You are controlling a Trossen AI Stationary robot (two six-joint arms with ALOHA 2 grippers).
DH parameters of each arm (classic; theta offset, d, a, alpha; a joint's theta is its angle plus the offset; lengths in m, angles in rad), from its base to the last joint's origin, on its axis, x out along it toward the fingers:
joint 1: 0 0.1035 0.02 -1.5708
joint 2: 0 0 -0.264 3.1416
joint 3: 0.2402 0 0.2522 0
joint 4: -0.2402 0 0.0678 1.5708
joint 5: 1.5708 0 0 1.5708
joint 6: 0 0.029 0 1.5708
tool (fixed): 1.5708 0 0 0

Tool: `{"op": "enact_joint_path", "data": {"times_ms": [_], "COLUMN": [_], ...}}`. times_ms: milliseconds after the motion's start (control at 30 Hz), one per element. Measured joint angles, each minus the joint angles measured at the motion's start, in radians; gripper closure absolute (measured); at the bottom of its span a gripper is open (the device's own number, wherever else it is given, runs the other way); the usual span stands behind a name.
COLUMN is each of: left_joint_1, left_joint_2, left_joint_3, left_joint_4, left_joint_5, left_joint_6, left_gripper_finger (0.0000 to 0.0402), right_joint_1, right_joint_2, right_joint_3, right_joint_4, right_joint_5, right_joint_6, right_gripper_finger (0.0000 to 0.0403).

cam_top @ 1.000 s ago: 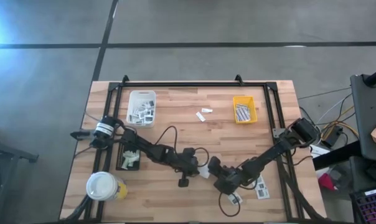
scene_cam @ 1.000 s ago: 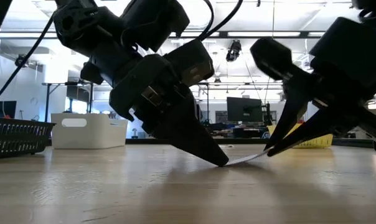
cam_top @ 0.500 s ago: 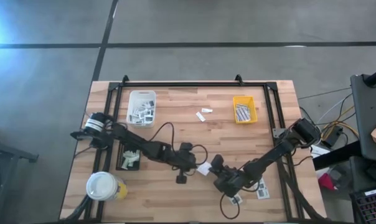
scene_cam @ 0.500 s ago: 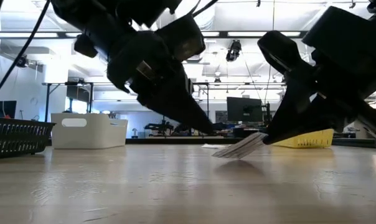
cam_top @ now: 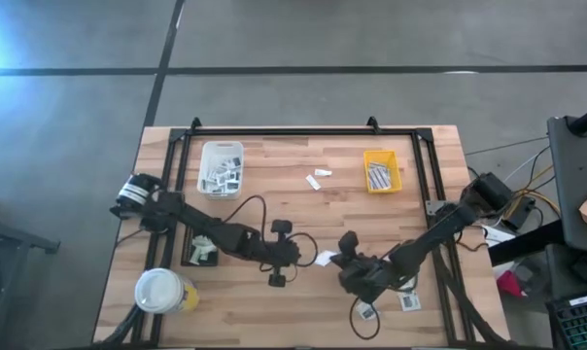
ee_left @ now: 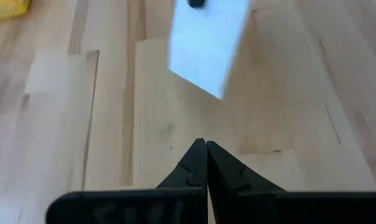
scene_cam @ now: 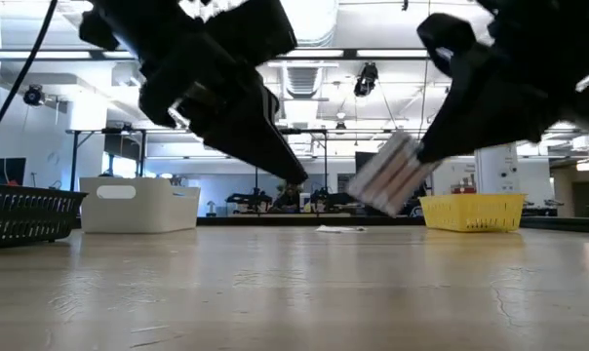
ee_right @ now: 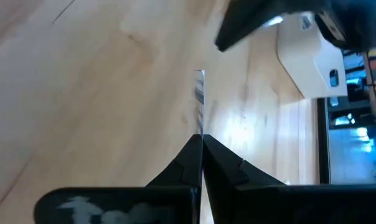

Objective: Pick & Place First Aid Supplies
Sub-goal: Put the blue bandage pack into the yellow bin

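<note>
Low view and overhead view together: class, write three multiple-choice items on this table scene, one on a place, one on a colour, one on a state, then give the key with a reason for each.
1. Where is the flat white packet?
A. Lying in the white tray
B. Held above the table in the right claw
C. Inside the yellow tray

2. What colour is the tray at the table's far right?
A. Yellow
B. Red
C. Blue

3. How is the left claw?
A. Wide open
B. Shut on a cup
C. Shut, holding nothing

Key: B, the low view shows the packet clear of the wood, pinched by the right claw; A, the overhead view shows it yellow; C, the left wrist view shows its fingers pressed together with nothing between.
</note>
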Motion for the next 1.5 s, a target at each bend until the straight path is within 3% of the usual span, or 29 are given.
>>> {"op": "enact_joint_path", "data": {"times_ms": [433, 667, 900, 1100, 1233, 1367, 1500], "left_joint_1": [-0.023, -0.023, -0.023, -0.011, 0.028, 0.093, 0.17], "left_joint_2": [-0.042, -0.042, -0.042, -0.042, -0.042, -0.044, -0.058], "left_joint_3": [-0.004, -0.004, -0.006, -0.006, -0.006, -0.011, -0.011], "left_joint_4": [-0.001, 0.001, 0.0, 0.0, 0.0, 0.0, 0.008], "left_joint_5": [-0.037, -0.037, -0.046, -0.156, -0.169, -0.139, -0.017], "left_joint_6": [0.026, 0.026, 0.027, 0.029, 0.058, 0.083, 0.102], "left_gripper_finger": [0.0401, 0.0401, 0.0401, 0.0401, 0.0401, 0.0401, 0.0401], "right_joint_1": [-0.02, -0.052, -0.092, -0.146, -0.206, -0.287, -0.38], "right_joint_2": [-0.27, -0.4, -0.478, -0.494, -0.494, -0.494, -0.496], "right_joint_3": [-0.001, -0.001, -0.001, -0.001, -0.001, -0.001, -0.001], "right_joint_4": [-0.237, -0.309, -0.314, -0.327, -0.344, -0.394, -0.45], "right_joint_5": [0.029, 0.102, 0.131, 0.13, 0.13, 0.13, 0.13], "right_joint_6": [0.255, 0.378, 0.388, 0.388, 0.349, 0.302, 0.268], "right_gripper_finger": [0.0395, 0.0395, 0.0395, 0.0395, 0.0395, 0.0395, 0.0395]}}
